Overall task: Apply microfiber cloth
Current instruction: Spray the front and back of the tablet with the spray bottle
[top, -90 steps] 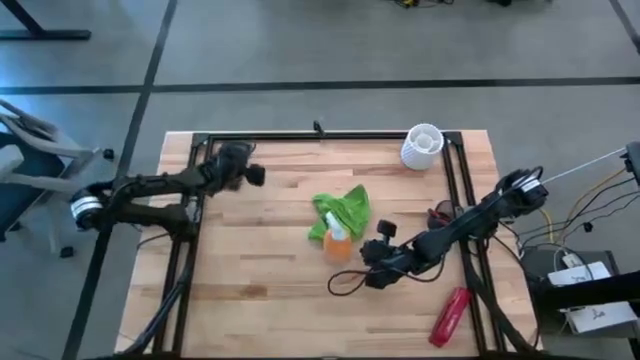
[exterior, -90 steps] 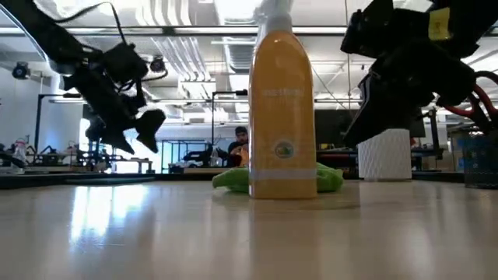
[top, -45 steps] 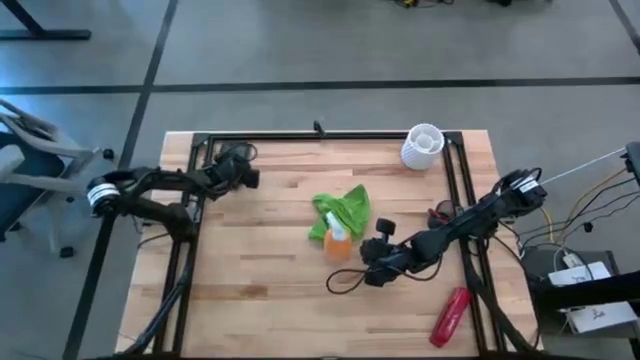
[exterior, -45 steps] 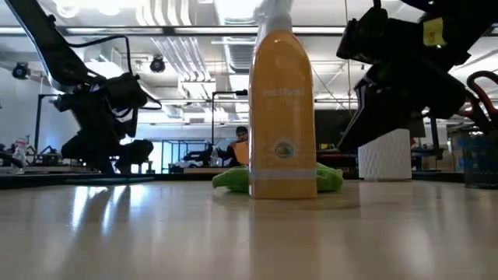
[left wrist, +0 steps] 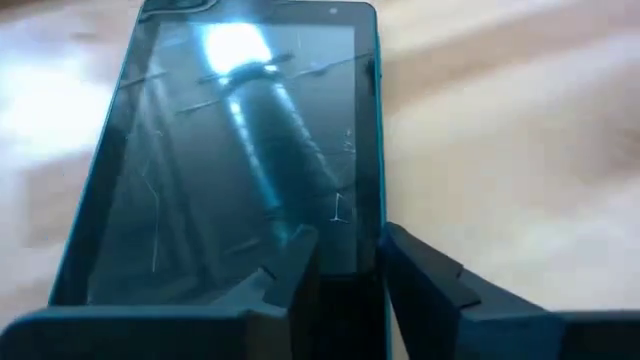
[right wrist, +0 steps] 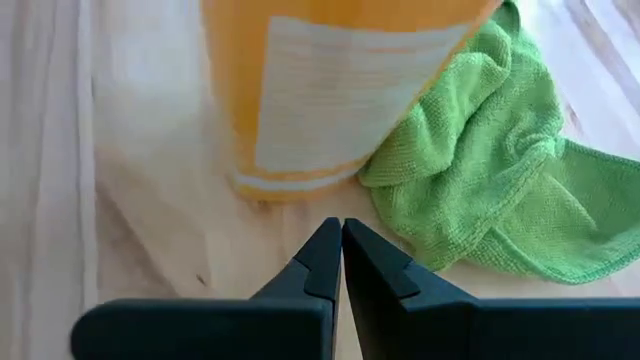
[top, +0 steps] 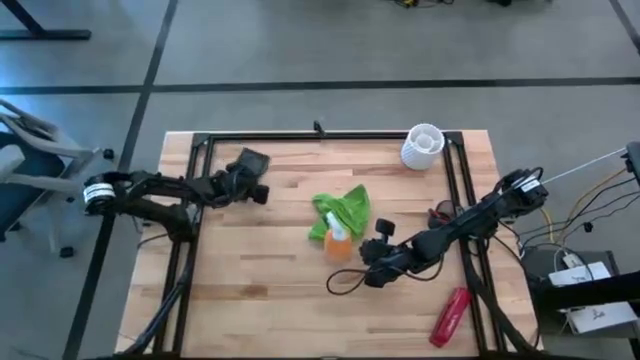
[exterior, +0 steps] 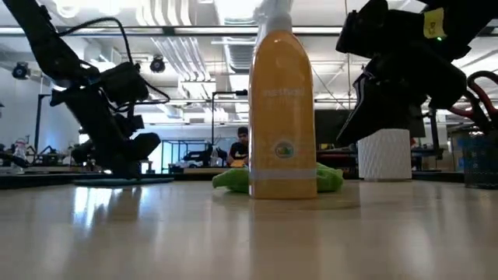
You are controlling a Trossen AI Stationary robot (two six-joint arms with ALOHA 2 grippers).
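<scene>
The microfiber cloth (top: 345,212) is a crumpled lime-green heap at the spray bottle's (top: 337,241) 12 o'clock. Right gripper (right wrist: 341,238) is pinched together; left gripper (left wrist: 348,262) clamps the tablet (left wrist: 240,150).

Two dark, slender jointed arms, white band near each base, loose black cables along the links, blunt black wedge-shaped fingers (yellow sticker on one wrist housing)

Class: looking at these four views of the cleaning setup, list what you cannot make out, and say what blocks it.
- Cloth, low view: its middle is hidden behind the bottle.
- Tablet, left wrist view: near edge covered by the left end effector; top cut by the frame.
- Bottle, right wrist view: upper part cut off.
- Bottle label, low view: print too small.
</scene>
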